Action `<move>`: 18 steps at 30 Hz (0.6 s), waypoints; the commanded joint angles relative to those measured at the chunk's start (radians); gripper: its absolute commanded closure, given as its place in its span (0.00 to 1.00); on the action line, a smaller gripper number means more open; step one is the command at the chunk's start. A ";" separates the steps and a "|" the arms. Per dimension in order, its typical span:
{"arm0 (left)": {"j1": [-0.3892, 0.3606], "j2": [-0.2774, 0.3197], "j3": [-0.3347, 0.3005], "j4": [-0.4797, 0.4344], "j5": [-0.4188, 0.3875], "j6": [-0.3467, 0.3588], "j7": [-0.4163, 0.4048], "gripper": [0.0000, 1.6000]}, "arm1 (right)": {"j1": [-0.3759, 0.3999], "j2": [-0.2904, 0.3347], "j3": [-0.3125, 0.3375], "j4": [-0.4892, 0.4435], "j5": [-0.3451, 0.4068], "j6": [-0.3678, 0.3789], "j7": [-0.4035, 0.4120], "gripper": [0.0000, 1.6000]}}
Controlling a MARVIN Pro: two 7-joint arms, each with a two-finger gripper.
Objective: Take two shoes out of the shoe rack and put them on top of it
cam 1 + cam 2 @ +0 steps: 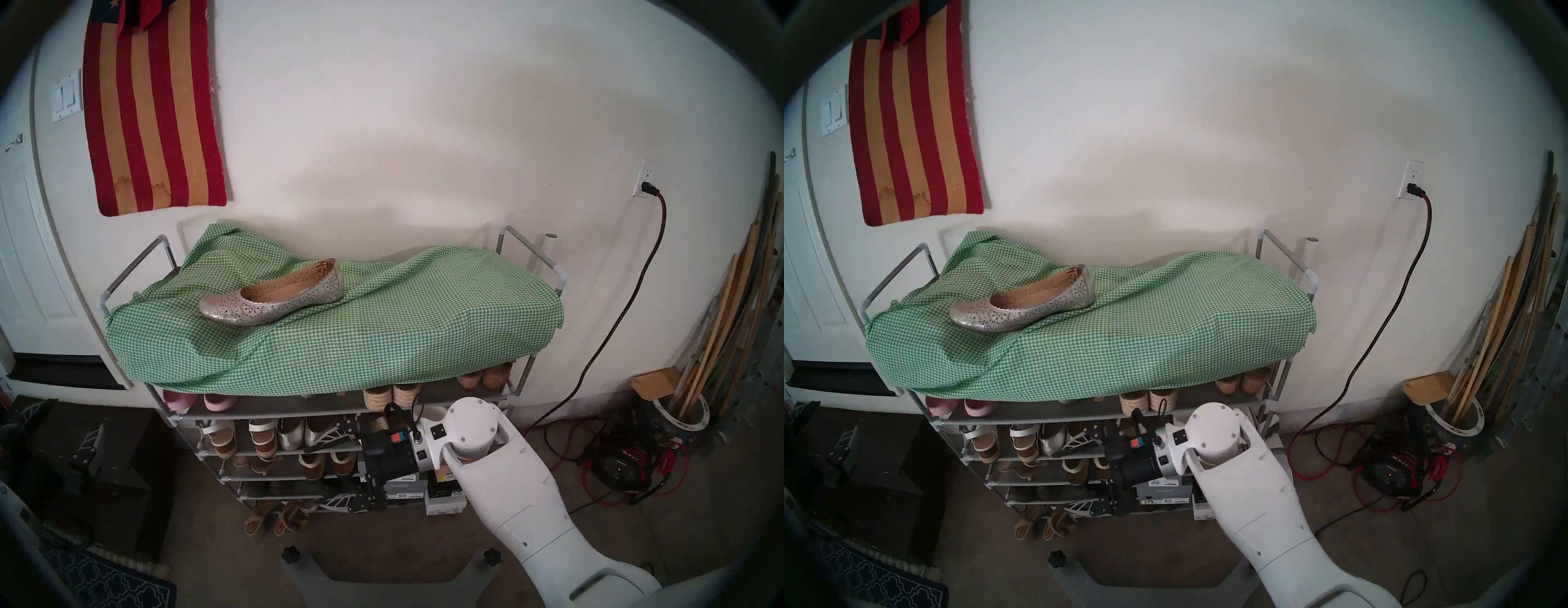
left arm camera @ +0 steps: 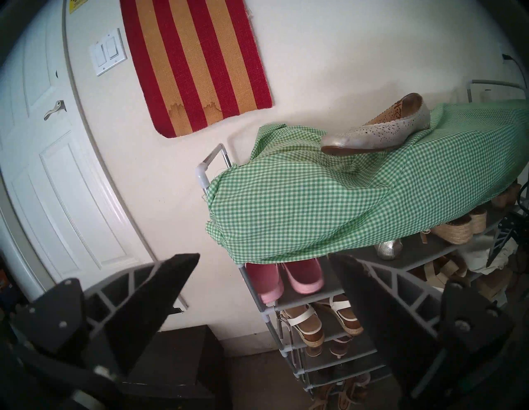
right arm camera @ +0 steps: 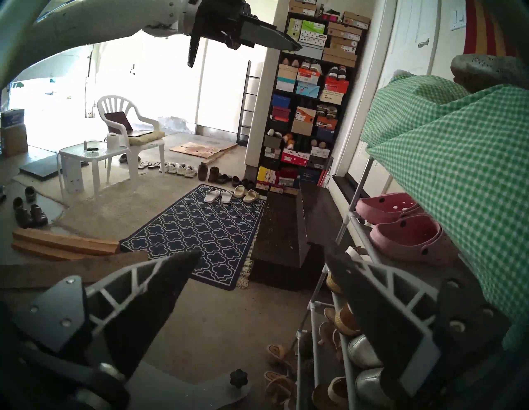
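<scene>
Head stereo left shows 1 perforated flat [image 1: 271,301] already lying on the green-white gingham cloth [image 1: 382,331] over the shoe rack [image 1: 263,412], toe to the view's left, its silver-gold upper punched with floral cutouts and a tan insole showing inside. So 1 of 2 is done by my reckoning, and the right gripper [image 1: 335,465] is down in front of the lower shelves, fingers spread wide with nothing between them, one white-ribbed finger beside the plain silver flats [image 1: 301,433] and the other a few shelves lower. The left gripper [image 2: 263,260] hangs off by the rack's left end, also wide apart and empty. Where is the partner shoe? In the left wrist view a silvery toe [image 2: 388,249] peeks out under the cloth's hem on the shelf with the pink slip-ons [image 2: 283,276]; whether it is the perforated mate I cannot tell. The next move, I'd say, calls for reaching under that drooping cloth without dragging it, since the loose rumpled fabric could carry the first flat along. Thin flexible leather, low flat sole: a pinch across the sides should do.
</scene>
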 commanded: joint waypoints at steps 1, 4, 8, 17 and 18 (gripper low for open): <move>-0.001 -0.002 0.000 -0.006 0.004 0.000 0.004 0.00 | 0.070 -0.080 -0.028 0.075 -0.021 -0.010 -0.039 0.00; -0.001 -0.003 0.000 -0.006 0.004 0.000 0.004 0.00 | 0.086 -0.097 -0.035 0.106 -0.037 -0.019 -0.059 0.00; -0.001 -0.004 0.000 -0.006 0.005 0.000 0.004 0.00 | 0.103 -0.113 -0.046 0.149 -0.065 -0.033 -0.088 0.00; -0.002 -0.004 0.000 -0.006 0.007 0.000 0.004 0.00 | 0.123 -0.130 -0.054 0.205 -0.129 -0.063 -0.171 0.00; -0.002 -0.004 0.000 -0.006 0.007 0.000 0.004 0.00 | 0.126 -0.133 -0.055 0.213 -0.138 -0.068 -0.185 0.00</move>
